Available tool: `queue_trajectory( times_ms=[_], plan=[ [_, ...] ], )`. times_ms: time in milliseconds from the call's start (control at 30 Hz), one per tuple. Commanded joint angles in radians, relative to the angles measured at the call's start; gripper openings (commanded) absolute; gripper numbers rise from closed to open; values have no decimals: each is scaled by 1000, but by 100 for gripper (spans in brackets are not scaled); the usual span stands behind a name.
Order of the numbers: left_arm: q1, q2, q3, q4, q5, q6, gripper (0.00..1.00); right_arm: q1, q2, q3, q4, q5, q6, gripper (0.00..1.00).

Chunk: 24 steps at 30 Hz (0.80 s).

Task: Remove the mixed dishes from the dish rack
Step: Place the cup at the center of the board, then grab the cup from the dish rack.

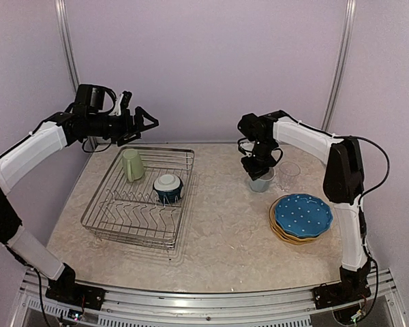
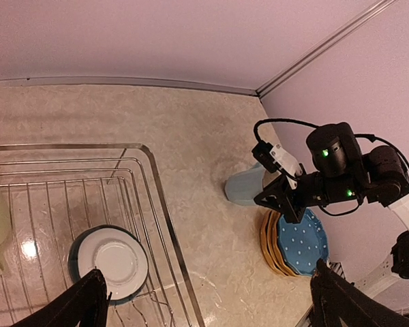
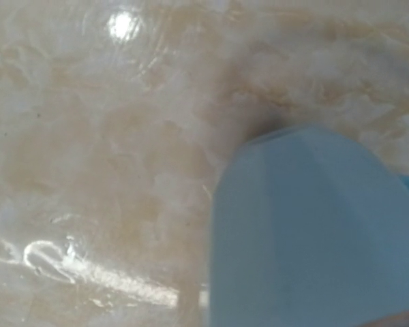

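The dish rack [image 1: 109,216] [image 2: 158,197] holds a light green mug [image 1: 132,165] at its far left and a dark-teal bowl [image 1: 168,188] [image 2: 112,262] with an upturned white bowl on it. My left gripper [image 1: 146,126] [image 2: 211,306] hangs open above the rack's far edge, nothing between its fingers. My right gripper [image 1: 259,167] [image 2: 286,201] is down on the light blue mug [image 1: 262,181] [image 2: 244,187] [image 3: 307,231], shut on it, with the mug low over or on the table. Its fingers are hidden in the right wrist view. A small clear glass [image 1: 289,174] stands beside that mug.
A stack of plates, the blue white-dotted one [image 1: 303,214] [image 2: 298,242] on top of orange-yellow rims, lies at the right front. A purple wall closes the back and both sides. Marble-patterned table [image 1: 225,231] lies between rack and plates.
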Motion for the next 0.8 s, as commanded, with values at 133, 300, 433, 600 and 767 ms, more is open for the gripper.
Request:
queue_trajectory(
  times_ms=[133, 300, 433, 600, 767],
  plan=[
    [-4, -4, 65, -75, -45, 9, 99, -9, 31, 43, -25, 5, -11, 17],
    [3, 38, 111, -151, -129, 16, 99, -8, 22, 40, 10, -5, 3, 38],
    [7, 88, 160, -221, -208, 26, 99, -10, 5, 43, 46, -13, 16, 47],
    [17, 157, 227, -318, -302, 50, 99, -1, -47, 37, 82, 1, 35, 63],
    [21, 209, 271, -374, -403, 86, 99, 17, -164, -57, 170, 39, 45, 83]
  ],
)
